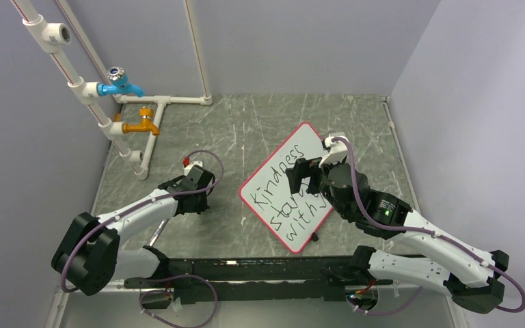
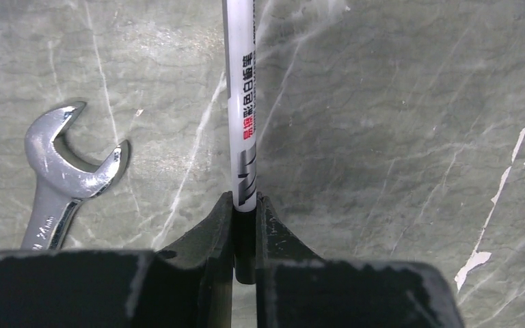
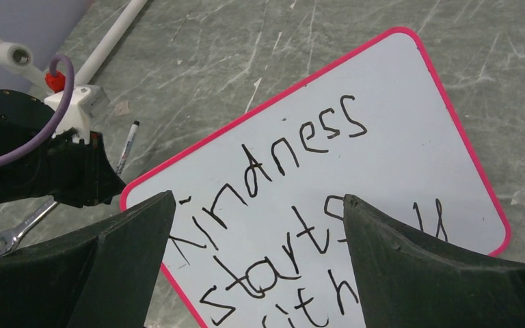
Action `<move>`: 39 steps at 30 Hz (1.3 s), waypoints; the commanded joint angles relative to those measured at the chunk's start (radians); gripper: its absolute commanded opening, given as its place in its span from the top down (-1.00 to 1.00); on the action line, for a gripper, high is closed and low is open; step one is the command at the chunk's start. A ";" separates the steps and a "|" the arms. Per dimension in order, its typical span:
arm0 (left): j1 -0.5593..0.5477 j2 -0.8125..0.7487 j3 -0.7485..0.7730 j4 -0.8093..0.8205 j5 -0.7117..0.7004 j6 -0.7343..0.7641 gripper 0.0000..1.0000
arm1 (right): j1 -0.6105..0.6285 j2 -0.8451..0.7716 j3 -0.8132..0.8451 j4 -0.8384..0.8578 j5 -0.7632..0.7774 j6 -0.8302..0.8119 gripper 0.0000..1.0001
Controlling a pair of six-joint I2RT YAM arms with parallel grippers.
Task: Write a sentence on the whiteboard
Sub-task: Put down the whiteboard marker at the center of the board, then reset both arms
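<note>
Two arms reach out over the grey, white-veined bench point(image 1: 246, 116). The left fingers point(image 2: 245, 203) are pinched tight on the lower end of a white marker point(image 2: 240, 102) with red and black print. It runs straight out from them, low over bare stone; whether its tip touches the bench cannot be told. Just to the left of these fingers a steel wrench point(image 2: 68, 171) lies flat, its open jaw pointing away from the arm. The whiteboard point(image 1: 302, 145) lies flat on the bench right of centre, turned corner-on like a diamond. It is well apart from the marker, and the right arm covers its near-right edge. The right fingers point(image 1: 305, 179) stand spread wide above the middle of the board and hold nothing; they are well clear of its surface. The sentence point(image 3: 280, 154) runs in thin black letters slanting across the board: "Kindness" on the first line, "start" and part of a further letter on the second, and "with" on the third. The rest is hidden behind the right arm and its fingers. At the far-left corner a frame of white pipes point(image 1: 75, 85) rises from the bench, carrying a blue tap point(image 1: 119, 83) and, lower down, an orange tap point(image 1: 143, 126).
</note>
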 commanded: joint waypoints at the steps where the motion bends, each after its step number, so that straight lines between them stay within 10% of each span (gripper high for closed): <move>1: 0.002 0.009 0.006 0.038 0.020 0.013 0.61 | 0.000 -0.006 0.003 0.006 0.031 -0.001 -0.89; 6: 0.003 -0.010 0.009 0.024 0.006 0.015 0.14 | 0.000 -0.004 0.001 0.008 0.031 -0.001 -0.89; 12: 0.003 -0.041 0.041 -0.036 -0.015 0.027 -0.97 | 0.000 -0.004 0.007 0.002 0.033 0.002 -0.90; 27: 0.003 -0.397 0.332 -0.253 -0.095 0.229 -0.99 | -0.001 -0.033 0.028 0.012 0.096 0.015 -0.99; 39: 0.004 -0.638 0.355 -0.016 -0.115 0.575 -0.99 | 0.000 -0.132 0.000 0.113 0.146 -0.018 -0.99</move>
